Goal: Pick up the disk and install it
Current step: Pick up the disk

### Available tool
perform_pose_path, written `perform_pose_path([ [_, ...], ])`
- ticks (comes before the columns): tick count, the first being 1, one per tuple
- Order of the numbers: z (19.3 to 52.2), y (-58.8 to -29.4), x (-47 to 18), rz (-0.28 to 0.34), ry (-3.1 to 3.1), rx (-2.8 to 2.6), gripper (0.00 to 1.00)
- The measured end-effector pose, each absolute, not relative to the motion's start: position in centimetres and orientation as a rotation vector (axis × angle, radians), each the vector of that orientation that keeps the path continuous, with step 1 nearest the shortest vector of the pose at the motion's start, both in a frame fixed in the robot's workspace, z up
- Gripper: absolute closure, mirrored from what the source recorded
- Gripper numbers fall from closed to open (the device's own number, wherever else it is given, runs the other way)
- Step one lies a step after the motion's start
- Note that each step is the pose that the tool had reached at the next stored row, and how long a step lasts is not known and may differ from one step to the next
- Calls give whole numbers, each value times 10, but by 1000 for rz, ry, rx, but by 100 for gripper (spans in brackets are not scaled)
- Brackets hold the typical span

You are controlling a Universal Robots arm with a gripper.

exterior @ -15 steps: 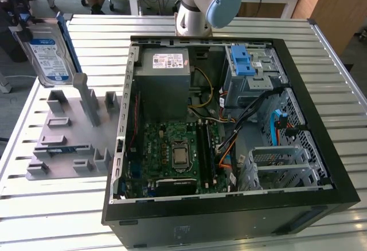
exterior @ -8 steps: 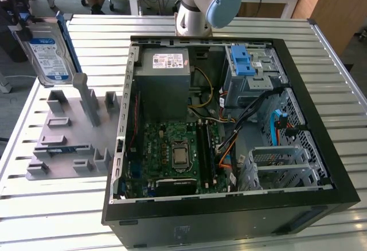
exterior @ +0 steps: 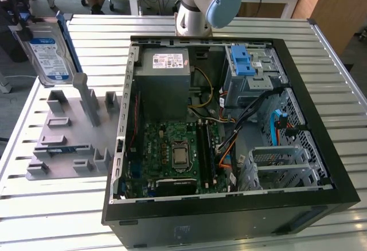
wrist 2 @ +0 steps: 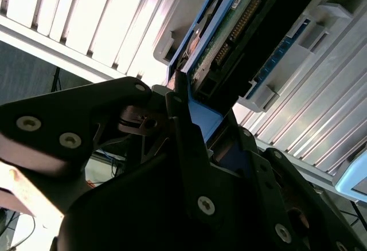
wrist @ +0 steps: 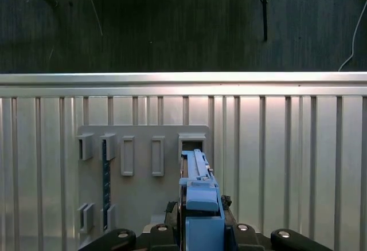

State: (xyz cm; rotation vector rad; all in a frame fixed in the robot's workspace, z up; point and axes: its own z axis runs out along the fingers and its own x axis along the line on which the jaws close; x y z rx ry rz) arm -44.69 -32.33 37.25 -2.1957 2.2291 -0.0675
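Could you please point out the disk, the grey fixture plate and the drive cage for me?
disk (exterior: 50, 56): exterior view, on its white-and-blue label.
grey fixture plate (exterior: 80, 136): exterior view, on a bare patch of its base.
drive cage (exterior: 242, 62): exterior view, on its blue handle.

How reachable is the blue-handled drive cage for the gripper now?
Probably reachable: the case side is off and nothing lies over the drive cage; the gripper is shut on the disk beside the case.
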Motion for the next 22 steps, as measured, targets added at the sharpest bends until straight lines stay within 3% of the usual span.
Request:
perform_pose_path([
  [22, 394, -323, -447, -72, 2227, -2194, 64],
])
